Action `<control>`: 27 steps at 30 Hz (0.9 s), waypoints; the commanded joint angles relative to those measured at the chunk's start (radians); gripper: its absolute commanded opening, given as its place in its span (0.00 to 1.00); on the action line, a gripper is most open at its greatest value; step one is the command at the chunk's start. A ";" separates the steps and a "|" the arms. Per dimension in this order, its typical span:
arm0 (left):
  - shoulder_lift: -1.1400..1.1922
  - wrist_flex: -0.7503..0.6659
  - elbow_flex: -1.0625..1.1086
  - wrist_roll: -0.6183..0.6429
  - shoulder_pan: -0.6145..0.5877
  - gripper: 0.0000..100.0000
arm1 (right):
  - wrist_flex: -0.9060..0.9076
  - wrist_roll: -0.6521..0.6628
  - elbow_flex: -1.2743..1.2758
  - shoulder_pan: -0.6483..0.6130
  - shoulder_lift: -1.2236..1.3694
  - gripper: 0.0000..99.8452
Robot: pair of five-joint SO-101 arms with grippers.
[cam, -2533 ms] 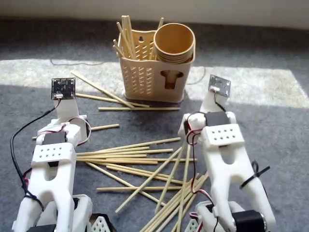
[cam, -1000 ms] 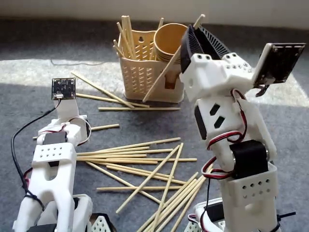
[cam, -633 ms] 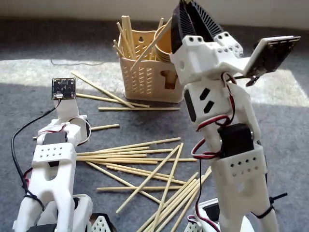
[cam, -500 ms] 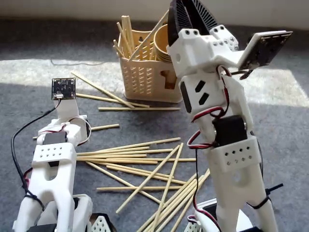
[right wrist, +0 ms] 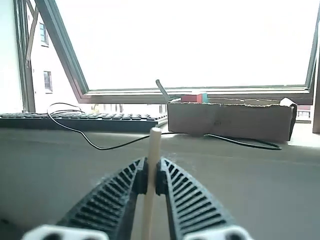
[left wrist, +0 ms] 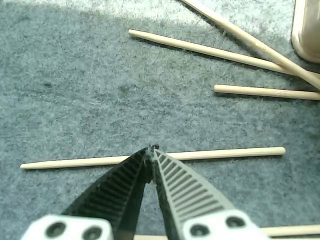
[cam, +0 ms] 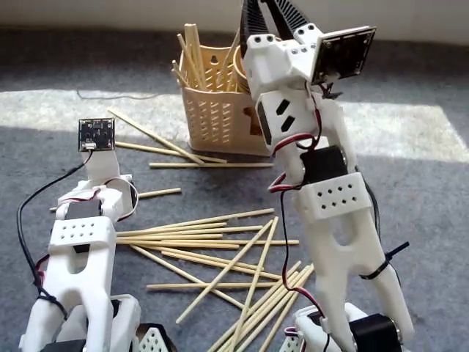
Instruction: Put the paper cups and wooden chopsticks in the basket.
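A cream plastic basket (cam: 212,117) stands at the back of the carpet with several wooden chopsticks (cam: 192,51) upright in it. The stacked paper cups (cam: 240,77) inside it are mostly hidden behind my right arm. My right gripper (cam: 265,7) is raised above the basket, shut on a single chopstick (right wrist: 155,145) that stands between its fingertips, as the right gripper (right wrist: 152,166) shows in its own wrist view. My left gripper (left wrist: 151,150) is shut and empty, low over the carpet, its tips just above a lone chopstick (left wrist: 225,152).
Many loose chopsticks (cam: 220,257) lie criss-crossed on the grey carpet between the two arms, and a few more (cam: 157,143) lie left of the basket. A basket corner (left wrist: 307,25) is in the left wrist view. Behind the basket are a wall, a window sill and a cardboard box (right wrist: 230,120).
My right arm rose from the chopstick pile with one chopstick, then swung up and left to above the basket. The left arm stayed still.
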 commanded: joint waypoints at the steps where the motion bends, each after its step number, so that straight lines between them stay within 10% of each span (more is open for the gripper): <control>1: -0.022 -0.014 -0.004 -0.008 -0.015 0.02 | -0.033 0.014 0.030 -0.012 -0.008 0.00; 18: -0.021 -0.014 -0.004 -0.008 -0.015 0.02 | -0.024 0.014 0.142 -0.016 -0.012 0.17; 27: -0.022 -0.014 -0.004 -0.008 -0.015 0.02 | 0.380 0.017 0.147 -0.151 -0.255 0.01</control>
